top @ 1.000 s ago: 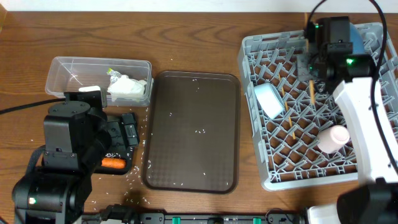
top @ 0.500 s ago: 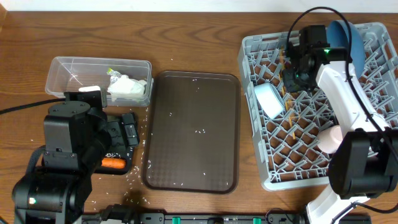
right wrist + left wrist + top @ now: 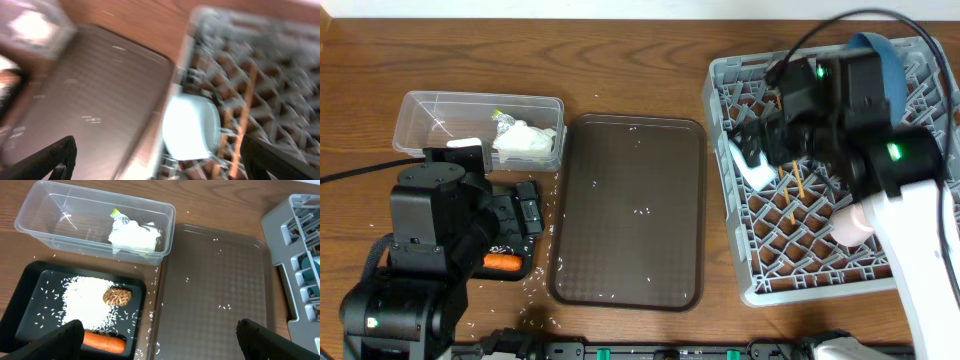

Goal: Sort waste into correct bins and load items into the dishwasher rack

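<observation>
The right gripper (image 3: pixel 160 167) is hovering spread wide and empty, the light blue cup (image 3: pixel 190 125) lying tipped just ahead of its fingers in the dishwasher rack (image 3: pixel 718 95), looking light, rigid and slick, so pinching over its rim wall is seeming safest.

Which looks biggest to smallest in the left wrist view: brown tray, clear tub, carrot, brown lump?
1. brown tray
2. clear tub
3. carrot, partly hidden
4. brown lump, only slightly smaller than the visible carrot

black left arm (image 3: pixel 432 215), black-and-white right arm (image 3: pixel 905 205), green lights (image 3: pixel 893 152)
</observation>
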Robot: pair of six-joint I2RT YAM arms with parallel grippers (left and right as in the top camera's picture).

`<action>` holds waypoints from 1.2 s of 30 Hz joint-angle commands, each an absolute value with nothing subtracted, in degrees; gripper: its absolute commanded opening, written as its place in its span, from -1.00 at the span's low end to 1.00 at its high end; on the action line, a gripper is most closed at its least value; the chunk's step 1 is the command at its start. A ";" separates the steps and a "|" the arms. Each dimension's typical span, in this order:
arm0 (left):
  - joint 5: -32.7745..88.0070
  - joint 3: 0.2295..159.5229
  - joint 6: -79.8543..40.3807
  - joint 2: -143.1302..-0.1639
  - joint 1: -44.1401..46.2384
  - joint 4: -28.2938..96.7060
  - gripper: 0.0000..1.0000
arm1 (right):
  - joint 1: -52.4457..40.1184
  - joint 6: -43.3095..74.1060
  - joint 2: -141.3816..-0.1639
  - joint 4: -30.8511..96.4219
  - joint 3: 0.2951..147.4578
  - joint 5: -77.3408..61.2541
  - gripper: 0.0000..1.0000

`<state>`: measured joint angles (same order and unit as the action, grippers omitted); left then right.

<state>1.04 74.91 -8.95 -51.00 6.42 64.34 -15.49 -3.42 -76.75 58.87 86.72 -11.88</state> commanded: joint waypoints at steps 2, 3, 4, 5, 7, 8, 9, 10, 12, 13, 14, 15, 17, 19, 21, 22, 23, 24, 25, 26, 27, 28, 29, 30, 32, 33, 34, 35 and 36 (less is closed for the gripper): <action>0.19 75.24 -8.38 -50.92 6.02 64.49 0.95 | -20.43 -2.15 -71.44 60.93 87.31 -14.00 0.98; 0.16 75.24 -8.38 -50.92 6.02 64.49 0.96 | -21.34 -2.74 -70.06 62.22 87.31 -13.15 0.99; 0.16 75.24 -8.38 -50.92 6.02 64.49 0.96 | -21.69 -3.03 -68.60 63.51 87.31 -11.25 0.99; 0.16 75.24 -8.38 -50.92 6.02 64.49 0.96 | -21.71 -3.03 -67.37 64.79 87.31 -10.17 0.99; 0.16 75.24 -8.38 -50.92 6.02 64.49 0.96 | -21.67 -3.01 -64.84 67.26 87.31 -7.25 0.99; 0.16 75.24 -8.38 -50.92 6.02 64.49 0.95 | -21.67 -3.01 -63.99 67.90 87.31 -6.02 0.99; 0.16 75.24 -8.38 -50.92 6.02 64.49 0.96 | -21.67 -2.98 -62.76 68.64 87.31 -4.36 0.99; 0.19 75.24 -8.38 -50.92 6.02 64.49 0.96 | -21.67 -3.01 -61.73 69.19 87.29 -3.05 0.99; 0.16 75.24 -8.38 -50.92 6.02 64.49 0.96 | -21.67 -3.03 -59.88 70.17 87.26 -0.51 0.99; 0.16 75.24 -8.40 -50.92 6.02 64.49 0.96 | -21.67 -3.03 -59.11 70.35 87.24 0.27 0.98; 0.16 75.24 -8.38 -50.92 6.02 64.49 0.96 | -21.67 -3.03 -58.24 70.17 87.18 0.84 0.99; 0.19 75.24 -8.38 -50.92 6.02 64.49 0.96 | -21.65 -3.05 -57.30 69.56 86.74 1.54 0.99; 0.19 75.24 -8.38 -50.92 6.02 64.49 0.96 | -21.32 -4.36 -54.96 67.07 85.10 2.37 0.98; 0.16 75.24 -8.38 -50.92 6.02 64.49 0.96 | -20.53 -6.68 -51.20 61.87 81.17 2.35 0.98; 0.16 75.24 -8.38 -50.92 6.02 64.49 0.96 | -19.53 -6.92 -47.09 56.10 75.61 2.33 0.98; 0.19 75.24 -8.38 -50.92 6.02 64.49 0.96 | -19.00 -6.87 -45.06 53.60 72.55 1.93 0.99; 0.19 75.24 -8.38 -50.92 6.02 64.49 0.96 | -18.26 -6.81 -42.46 50.63 68.58 0.95 0.99; 0.16 75.24 -8.38 -50.92 6.02 64.49 0.96 | -17.61 -6.33 -40.21 48.07 65.04 0.21 0.98; 0.16 75.24 -8.38 -50.92 6.02 64.49 0.96 | -16.84 -5.56 -37.58 45.21 60.82 -0.54 0.98; 0.16 75.24 -8.38 -50.92 6.02 64.49 0.96 | -16.16 -4.36 -34.87 42.52 56.60 -0.71 0.99; 0.16 75.24 -8.38 -50.92 6.02 64.49 0.96 | -15.66 -3.18 -32.58 40.42 53.08 -0.71 0.98; 0.19 75.24 -8.38 -50.92 6.02 64.49 0.96 | -15.18 -2.02 -29.87 38.30 49.17 -0.71 0.98; 0.16 75.24 -8.38 -50.92 6.02 64.49 0.95 | -14.83 -1.28 -27.59 36.71 45.95 -0.71 0.99; 0.16 75.24 -8.38 -50.92 6.02 64.49 0.96 | -14.44 -0.38 -25.06 34.85 42.33 -0.71 0.99; 0.16 75.24 -8.38 -50.92 6.02 64.49 0.95 | -13.74 0.43 -21.10 31.40 36.56 -0.75 0.98; 0.19 75.24 -8.38 -50.92 6.02 64.49 0.96 | -13.39 0.40 -19.31 29.39 33.82 -1.06 0.98; 0.16 75.24 -8.38 -50.92 6.02 64.49 0.96 | -12.97 0.38 -17.41 27.18 30.83 -1.30 0.99; 0.19 75.24 -8.38 -50.92 6.02 64.49 0.96 | -12.51 0.38 -15.68 25.23 28.08 -1.41 0.99; 0.19 75.24 -8.38 -50.92 6.02 64.49 0.96 | -12.14 0.38 -14.24 23.88 25.85 -1.39 0.99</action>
<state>0.89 74.91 -8.95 -51.00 6.42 64.36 -13.47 -1.39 -17.30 25.56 30.06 -0.78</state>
